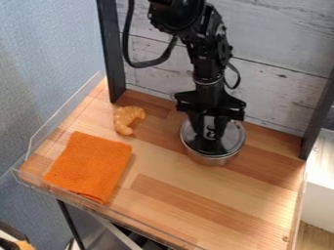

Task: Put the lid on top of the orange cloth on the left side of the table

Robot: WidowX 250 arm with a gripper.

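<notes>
So the gripper [209, 137] looks spread, with the lid's knob [210, 128] between the jaws, and I don't see a grip on it. Right below them the lid [233, 139] sits on the pot [212, 160], so I'd call this the lining-up stage: grip, lift, carry and set-down all left to do. Arm [209, 63] drops in from above, wrist pointing pretty much straight down. Out to the jaws' left in view there's the croissant [126, 120], then the bare orange cloth [90, 166].
</notes>
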